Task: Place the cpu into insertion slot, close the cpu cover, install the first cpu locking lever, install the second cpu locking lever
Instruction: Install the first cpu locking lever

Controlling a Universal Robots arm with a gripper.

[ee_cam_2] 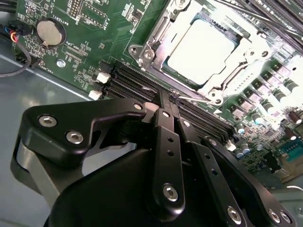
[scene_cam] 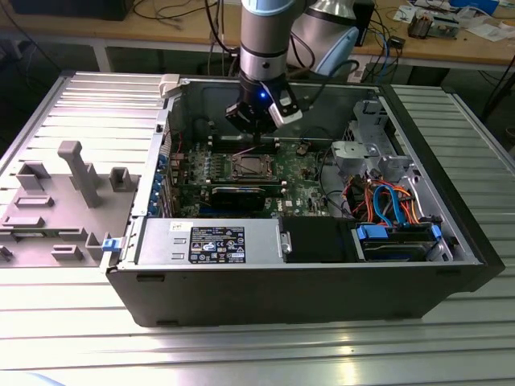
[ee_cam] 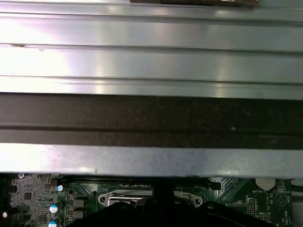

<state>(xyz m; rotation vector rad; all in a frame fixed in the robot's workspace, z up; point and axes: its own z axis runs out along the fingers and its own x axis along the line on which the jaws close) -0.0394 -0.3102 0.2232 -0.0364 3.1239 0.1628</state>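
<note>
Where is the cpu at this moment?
The cpu sits in the insertion slot on the green motherboard, framed by the cpu cover. In the second wrist view it lies just beyond the pincer, past the black memory slots.

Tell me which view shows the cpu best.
The second wrist view: the cpu sits in the socket, its silver top framed by the cpu cover. The exterior view shows the cpu small and distant. The first wrist view catches the cover's edge.
</note>
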